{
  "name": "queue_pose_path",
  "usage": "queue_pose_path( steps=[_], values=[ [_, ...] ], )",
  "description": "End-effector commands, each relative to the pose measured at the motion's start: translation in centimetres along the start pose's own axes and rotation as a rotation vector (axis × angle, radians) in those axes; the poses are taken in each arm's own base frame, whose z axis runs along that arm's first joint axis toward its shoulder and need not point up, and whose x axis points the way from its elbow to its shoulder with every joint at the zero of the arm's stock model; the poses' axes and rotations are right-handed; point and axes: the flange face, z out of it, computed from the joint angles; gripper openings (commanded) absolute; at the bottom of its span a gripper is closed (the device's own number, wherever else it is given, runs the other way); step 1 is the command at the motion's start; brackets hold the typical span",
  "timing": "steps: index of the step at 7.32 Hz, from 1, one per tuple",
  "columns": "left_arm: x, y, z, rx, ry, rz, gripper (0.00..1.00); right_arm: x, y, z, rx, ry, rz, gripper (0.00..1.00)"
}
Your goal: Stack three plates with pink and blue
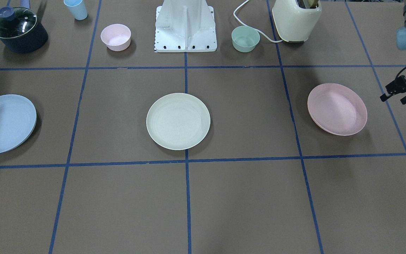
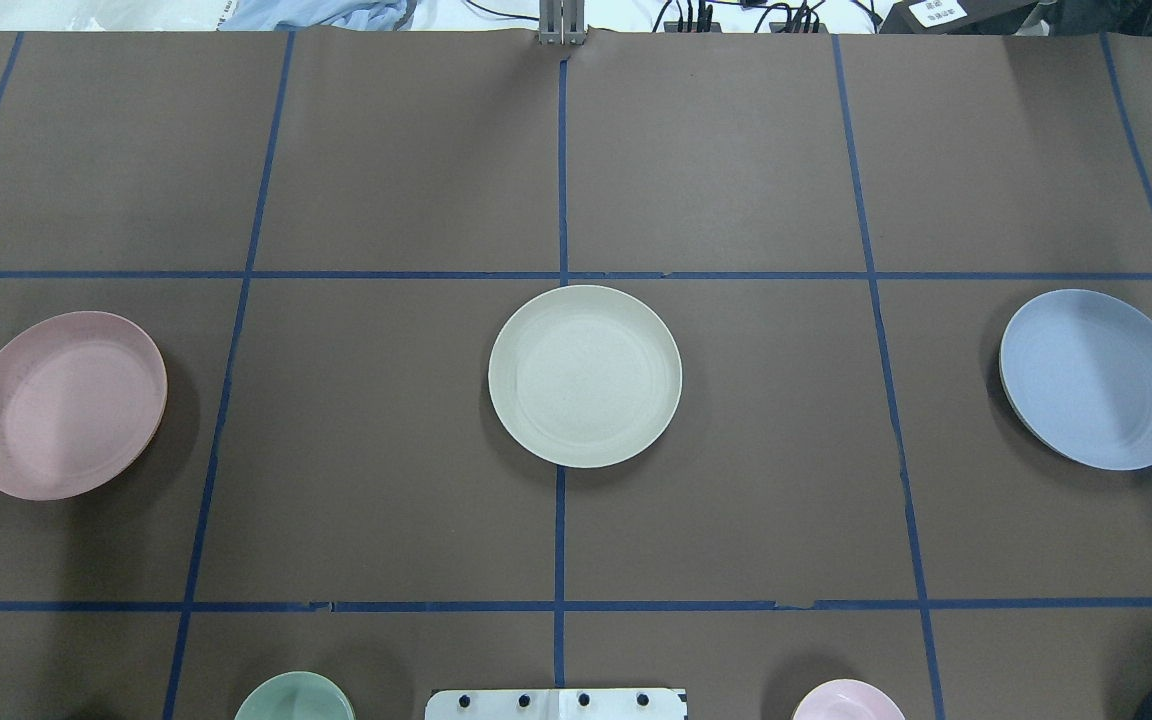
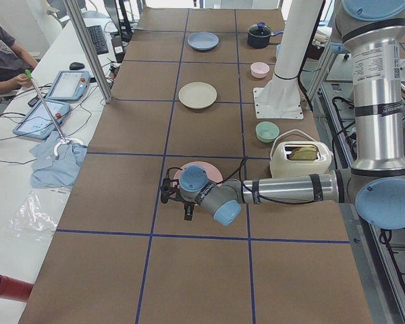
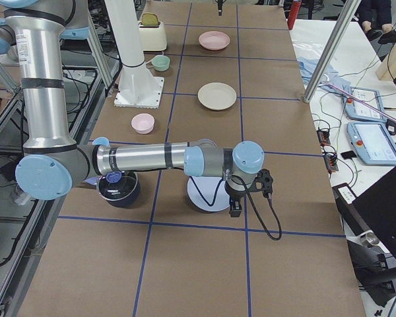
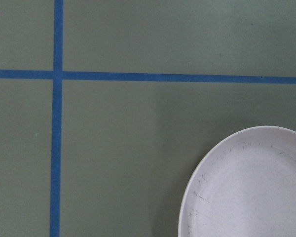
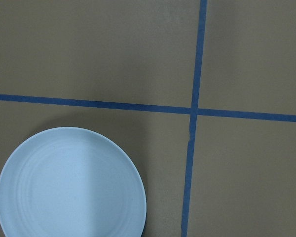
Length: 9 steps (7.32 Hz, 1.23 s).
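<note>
Three plates lie apart in a row on the brown table. The cream-green plate (image 1: 178,121) is in the middle, the pink plate (image 1: 337,108) on my left side, the blue plate (image 1: 4,123) on my right side. My left gripper (image 1: 394,99) hovers beside the pink plate's outer edge, empty, its fingers apart. The left wrist view shows that plate (image 5: 251,187) at the lower right. My right gripper (image 4: 236,206) shows only in the exterior right view, above the blue plate's (image 4: 208,195) edge; it is open. The right wrist view shows the blue plate (image 6: 71,182).
Along the robot's side stand a lidded dark pot (image 1: 18,30), a light blue cup (image 1: 76,8), a small pink bowl (image 1: 116,37), the white robot base (image 1: 185,28), a small green bowl (image 1: 245,38) and a cream toaster (image 1: 296,19). Blue tape lines grid the table.
</note>
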Motion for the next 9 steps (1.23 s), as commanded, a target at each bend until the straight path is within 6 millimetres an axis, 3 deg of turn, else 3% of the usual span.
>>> queue_pose_path(
  steps=[1, 4, 5, 6, 7, 8, 9],
  values=[
    [0.4, 1.6, 4.1, 0.005, -0.031, 0.001, 0.94, -0.1, 0.0, 0.0, 0.001, -0.002, -0.001, 1.0],
    [2.7, 2.6, 7.3, -0.062, -0.025, 0.052, 0.89, -0.3, -0.1, -0.3, 0.006, 0.0, -0.007, 1.0],
    [3.2, 2.6, 7.7, -0.069, -0.021, 0.061, 0.66, -0.3, -0.1, -0.3, 0.006, 0.0, -0.007, 1.0],
    [3.0, 2.7, 7.7, -0.072, -0.024, 0.06, 0.37, -0.3, -0.1, -0.3, 0.006, 0.0, -0.007, 1.0],
    [3.0, 2.7, 7.8, -0.074, -0.024, 0.061, 0.18, -0.3, -0.1, -0.3, 0.006, 0.0, -0.007, 1.0],
    [2.8, 2.8, 7.8, -0.074, -0.026, 0.064, 0.05, -0.4, -0.1, -0.3, 0.007, 0.0, -0.006, 1.0],
    [2.6, 2.9, 7.8, -0.076, -0.027, 0.065, 0.0, -0.5, -0.2, -0.5, 0.01, 0.0, -0.01, 1.0]
  ],
)
